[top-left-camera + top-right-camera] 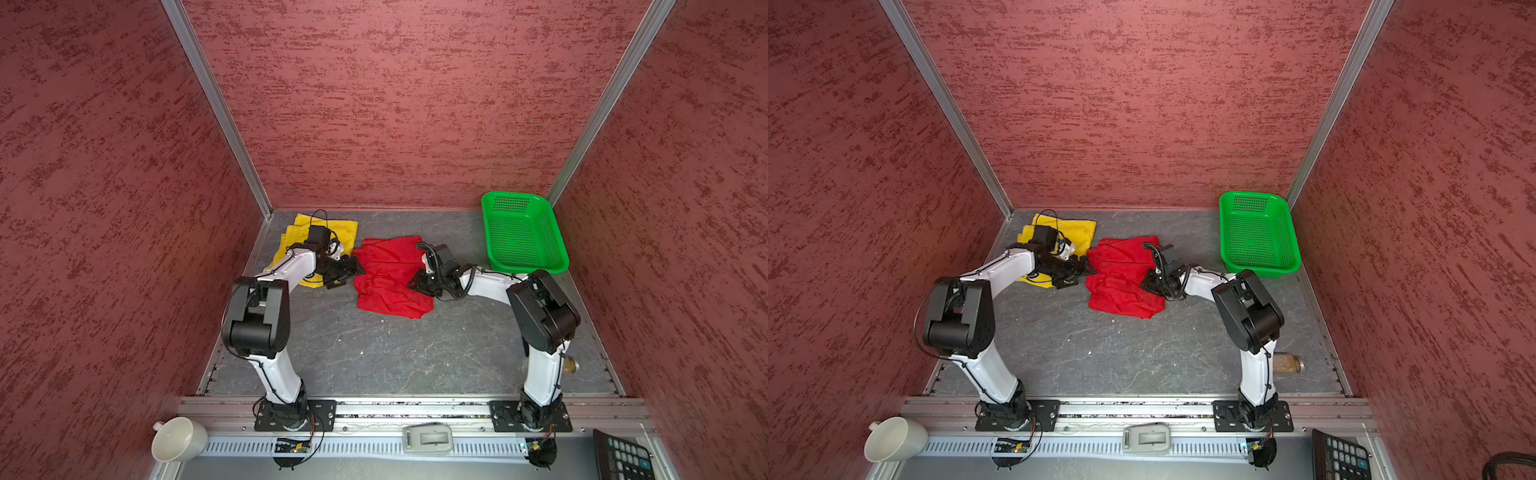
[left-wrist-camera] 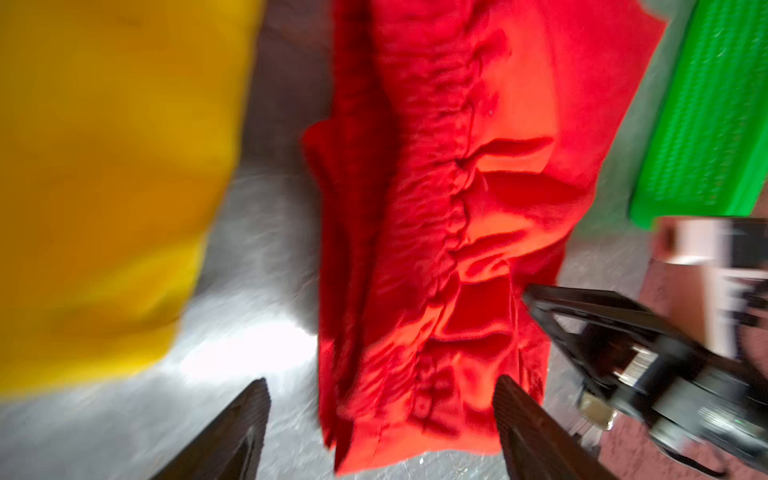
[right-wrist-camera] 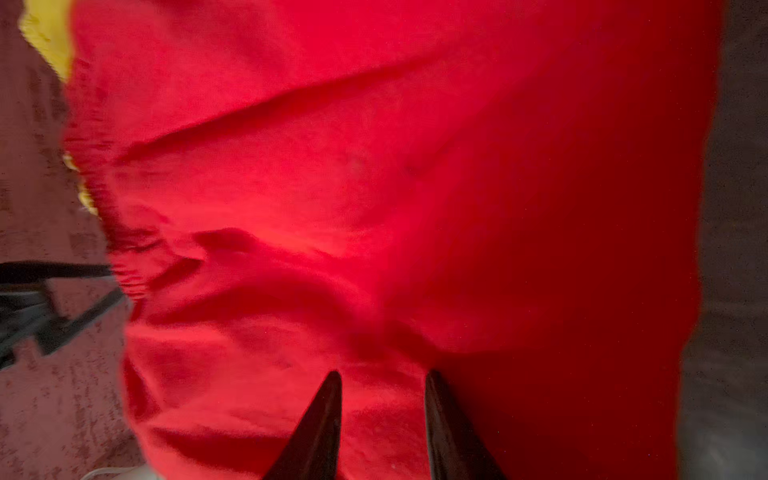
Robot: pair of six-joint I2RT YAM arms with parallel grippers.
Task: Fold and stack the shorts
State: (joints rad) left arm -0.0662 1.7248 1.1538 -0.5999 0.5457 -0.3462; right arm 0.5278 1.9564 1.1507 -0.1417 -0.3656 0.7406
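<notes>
Left gripper spread, at red shorts

This is a lab-like robot test cell. Red textured panels on aluminium posts box in a grey surface. The left arm and right arm are bolted to a rail at the lower edge.

No writing, label, brand or number can be read anywhere, and the key markings on the calculator are too small to make out.
</notes>
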